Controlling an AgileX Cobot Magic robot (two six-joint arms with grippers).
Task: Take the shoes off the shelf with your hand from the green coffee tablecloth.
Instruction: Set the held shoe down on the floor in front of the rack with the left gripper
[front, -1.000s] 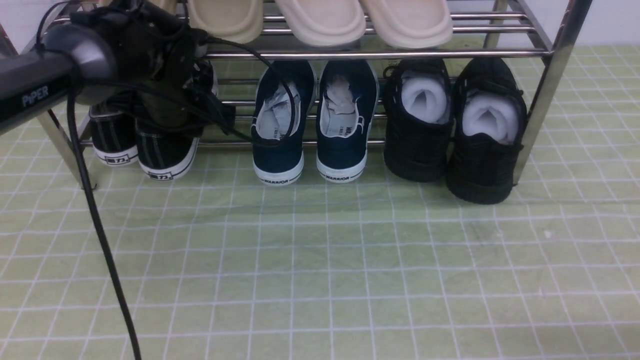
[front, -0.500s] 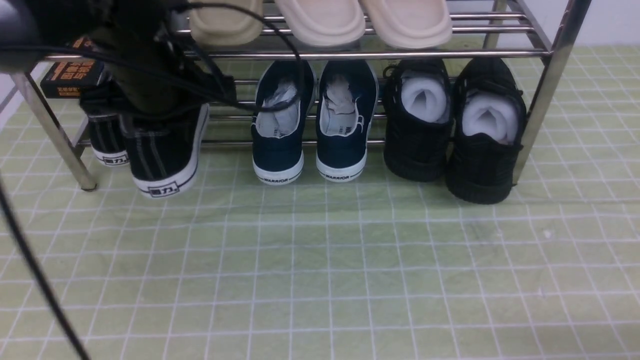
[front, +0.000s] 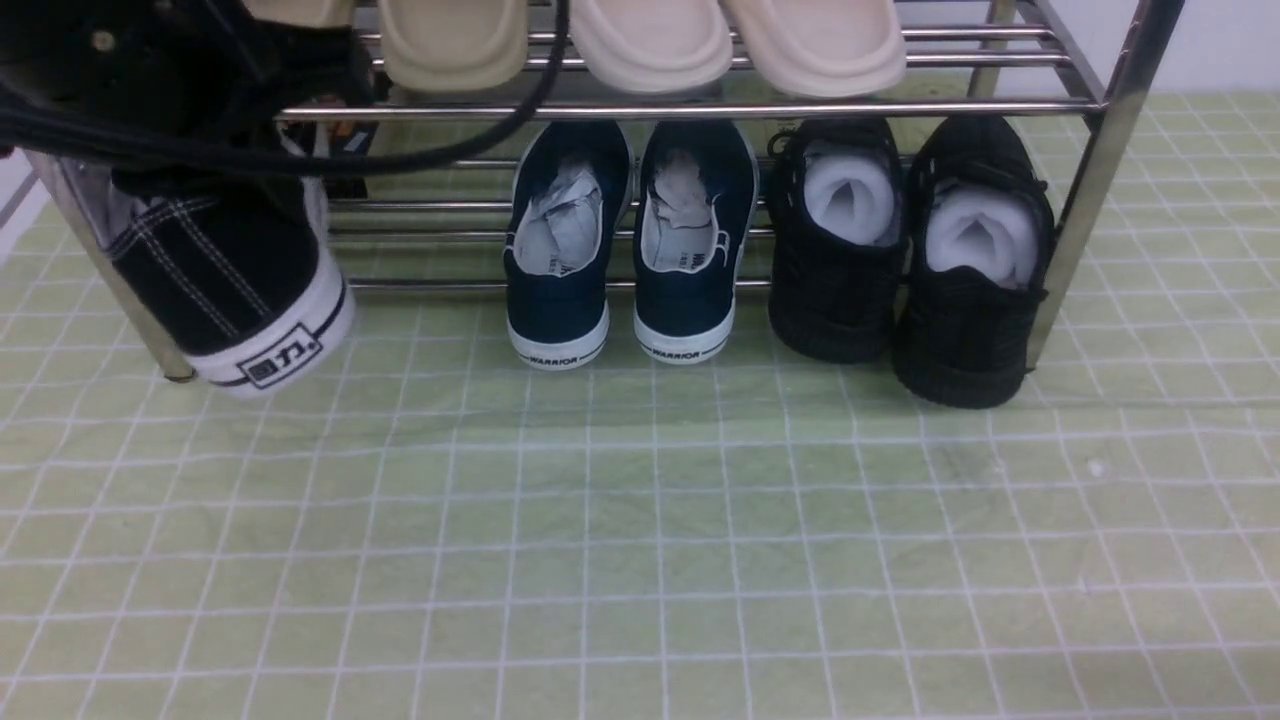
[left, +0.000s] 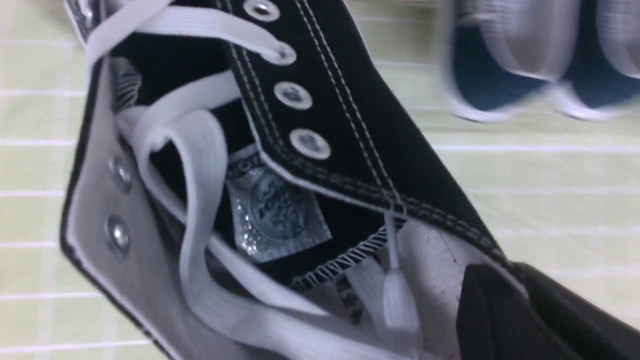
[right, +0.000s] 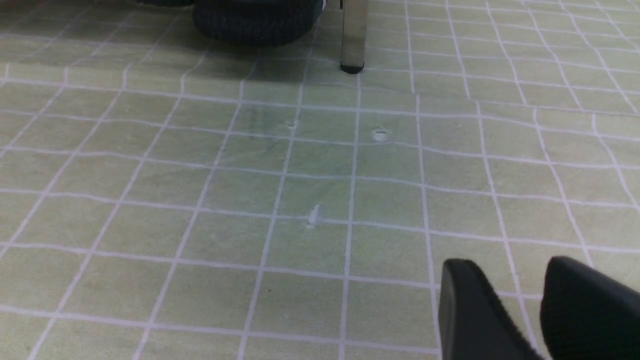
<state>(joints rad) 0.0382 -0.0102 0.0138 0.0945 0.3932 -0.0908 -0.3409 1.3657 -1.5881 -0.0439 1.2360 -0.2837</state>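
At left of shelf, sneaker raised higher, left tool gripping it

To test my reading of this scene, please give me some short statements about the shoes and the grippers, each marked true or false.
1. The left gripper grips a black canvas sneaker. True.
2. The navy slip-ons lie on the green tablecloth, far from the shelf. False: they sit on the shelf's lower tier, in the middle.
3. The upper tier holds beige slippers. True.
4. The right gripper carries a shoe. False: it holds nothing and is above the tablecloth.
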